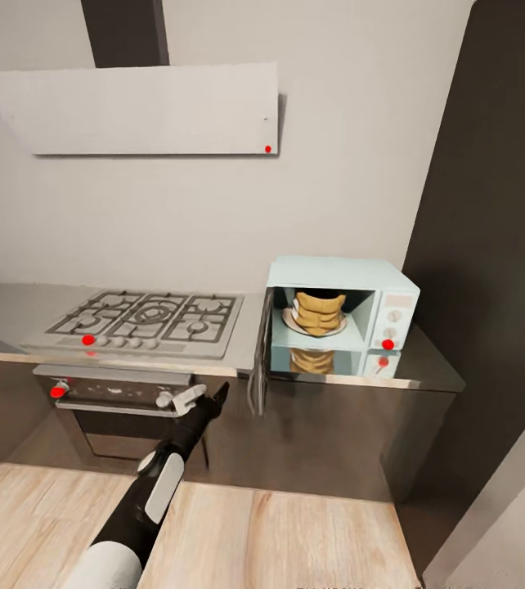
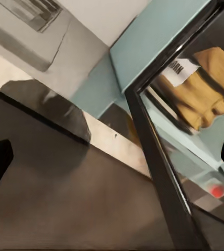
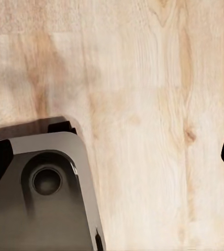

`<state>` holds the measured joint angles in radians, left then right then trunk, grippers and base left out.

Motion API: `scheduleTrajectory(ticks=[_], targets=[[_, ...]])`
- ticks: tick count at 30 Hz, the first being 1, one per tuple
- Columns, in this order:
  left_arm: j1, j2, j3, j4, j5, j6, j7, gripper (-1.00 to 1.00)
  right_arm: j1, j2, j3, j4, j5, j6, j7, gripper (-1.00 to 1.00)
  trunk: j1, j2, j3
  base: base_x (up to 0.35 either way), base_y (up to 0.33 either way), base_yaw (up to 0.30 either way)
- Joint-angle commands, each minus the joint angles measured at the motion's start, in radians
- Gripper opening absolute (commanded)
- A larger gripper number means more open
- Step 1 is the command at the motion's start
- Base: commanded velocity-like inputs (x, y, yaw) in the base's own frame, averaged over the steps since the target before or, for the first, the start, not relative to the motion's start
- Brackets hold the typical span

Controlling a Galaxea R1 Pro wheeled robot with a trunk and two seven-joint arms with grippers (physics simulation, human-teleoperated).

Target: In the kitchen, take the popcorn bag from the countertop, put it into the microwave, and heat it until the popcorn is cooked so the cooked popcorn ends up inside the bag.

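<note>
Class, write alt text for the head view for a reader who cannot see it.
The popcorn bag sits inside the open microwave on the countertop, right of a gas hob. The left tool reaches toward the microwave door.

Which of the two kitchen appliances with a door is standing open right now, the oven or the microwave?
The microwave: its door is swung wide, showing the popcorn bag on the plate inside. The oven under the hob is closed.
</note>
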<state>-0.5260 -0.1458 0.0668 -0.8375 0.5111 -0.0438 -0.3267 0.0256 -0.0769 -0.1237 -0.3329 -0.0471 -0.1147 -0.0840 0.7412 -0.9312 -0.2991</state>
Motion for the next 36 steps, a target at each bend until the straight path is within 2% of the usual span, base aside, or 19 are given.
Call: scheduleTrajectory(ticks=[1, 5, 14, 18, 22, 36], targets=[[-0.003, -0.003, 0.003, 0.002, 0.0, 0.002, -0.002, 1.0, 0.001, 0.0, -0.001, -0.002, -0.005, -0.002, 0.0, 1.0, 0.0, -0.001, -0.001, 0.0, 0.0, -0.251], [-0.005, -0.005, 0.002, 0.002, -0.012, 0.002, 0.006, 1.0, 0.001, 0.0, -0.001, -0.002, -0.005, -0.002, 0.001, 1.0, 0.0, -0.001, -0.001, 0.0, 0.0, -0.062], [-0.009, -0.003, 0.002, -0.005, -0.008, 0.004, 0.006, 1.0, 0.001, 0.0, 0.002, 0.002, -0.005, -0.002, 0.001, 1.0, 0.0, -0.001, -0.001, 0.071, 0.003, -0.003], [-0.02, -0.004, 0.003, 0.003, -0.012, 0.005, 0.007, 1.0, 0.001, -0.001, 0.001, 0.075, -0.001, -0.015, 0.001, 1.0, 0.0, -0.001, -0.001, 0.081, 0.001, 0.0], [-0.025, -0.007, 0.004, 0.008, -0.014, 0.004, 0.006, 1.0, 0.001, -0.003, 0.001, 0.087, -0.003, -0.039, 0.004, 1.0, 0.0, -0.001, -0.001, 0.047, 0.0, -0.001], [-0.026, -0.009, 0.005, 0.006, -0.013, 0.002, 0.006, 1.0, 0.001, -0.001, 0.001, 0.091, -0.003, -0.042, 0.006, 1.0, 0.0, -0.001, 0.006, 0.002, 0.0, -0.244]])
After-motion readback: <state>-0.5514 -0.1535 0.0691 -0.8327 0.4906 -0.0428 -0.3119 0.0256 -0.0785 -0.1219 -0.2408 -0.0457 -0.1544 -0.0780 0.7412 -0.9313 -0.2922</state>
